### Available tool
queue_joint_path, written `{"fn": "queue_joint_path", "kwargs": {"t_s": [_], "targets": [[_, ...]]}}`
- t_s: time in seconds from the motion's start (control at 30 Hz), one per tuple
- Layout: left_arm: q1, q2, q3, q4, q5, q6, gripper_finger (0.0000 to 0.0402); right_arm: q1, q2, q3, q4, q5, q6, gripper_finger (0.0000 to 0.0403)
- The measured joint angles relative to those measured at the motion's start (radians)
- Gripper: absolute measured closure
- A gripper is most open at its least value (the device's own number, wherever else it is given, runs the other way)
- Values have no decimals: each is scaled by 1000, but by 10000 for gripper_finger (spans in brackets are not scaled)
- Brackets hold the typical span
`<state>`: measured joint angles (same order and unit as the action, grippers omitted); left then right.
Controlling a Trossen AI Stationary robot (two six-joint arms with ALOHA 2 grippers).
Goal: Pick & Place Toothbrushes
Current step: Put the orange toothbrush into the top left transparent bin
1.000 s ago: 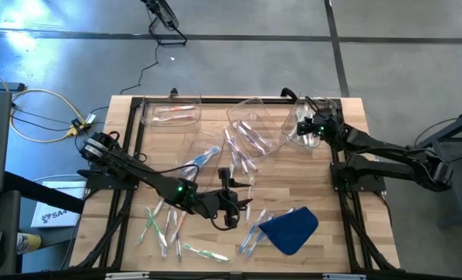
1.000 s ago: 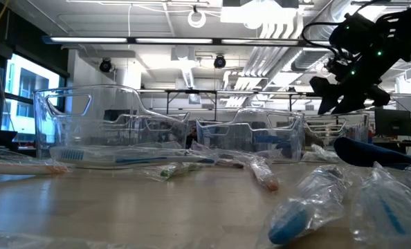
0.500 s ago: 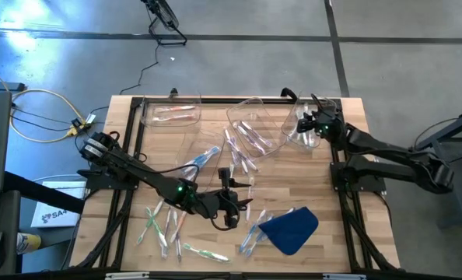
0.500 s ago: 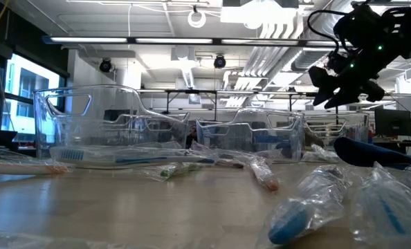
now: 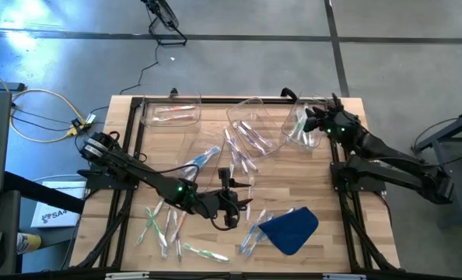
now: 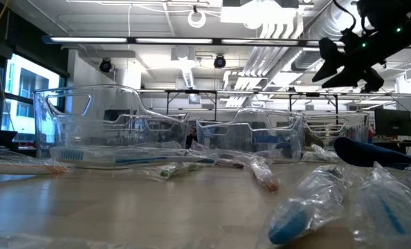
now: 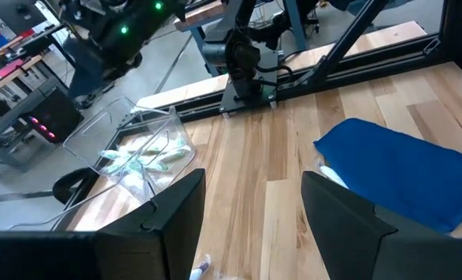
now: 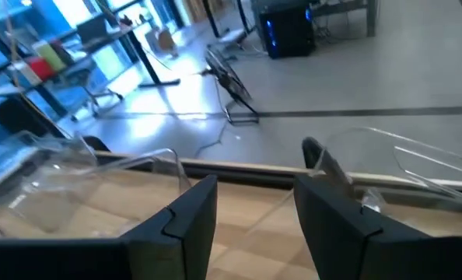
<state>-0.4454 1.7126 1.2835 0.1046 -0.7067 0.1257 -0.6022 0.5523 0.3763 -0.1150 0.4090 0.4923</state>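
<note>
Many toothbrushes (image 5: 165,225) lie loose near the bench's (image 5: 324,179) front-left corner, long axes mostly front-to-back. Your left gripper (image 5: 232,204), fingers apart and empty, sits just right of them; right gripper (image 5: 313,118), also apart, hangs at the far-right corner.

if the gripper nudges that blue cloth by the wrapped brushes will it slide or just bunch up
The blue cloth would probably bunch and fold instead of sliding whole, though it lies smooth and flat on the wooden table. It looks limp and light, so it would likely drape if lifted. Its edge seems to overlap a clear-wrapped toothbrush, which might get dragged along.
</note>
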Motion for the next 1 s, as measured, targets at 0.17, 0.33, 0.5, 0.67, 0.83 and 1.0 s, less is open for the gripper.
{"fn": "queue_joint_path", "kwargs": {"t_s": [0.17, 0.33, 0.5, 0.67, 0.83, 1.0], "targets": [[0, 0, 0, 0, 0, 0, 193, 0, -64, 0, -1, -96, 0, 237], [0, 0, 0, -1, 0, 0, 193, 0, -122, 0, 0, -317, 9, 237], [0, 0, 0, -1, -17, 0, 193, 1, -156, 0, 0, -549, 13, 253], [0, 0, 0, -1, -28, 0, 193, 46, -172, 0, 12, -701, 27, 304], [0, 0, 0, -1, -28, 0, 193, 150, -172, 0, 78, -727, -3, 367], [0, 0, 0, -1, -28, 0, 193, 278, -167, 0, 136, -689, -48, 397]]}}
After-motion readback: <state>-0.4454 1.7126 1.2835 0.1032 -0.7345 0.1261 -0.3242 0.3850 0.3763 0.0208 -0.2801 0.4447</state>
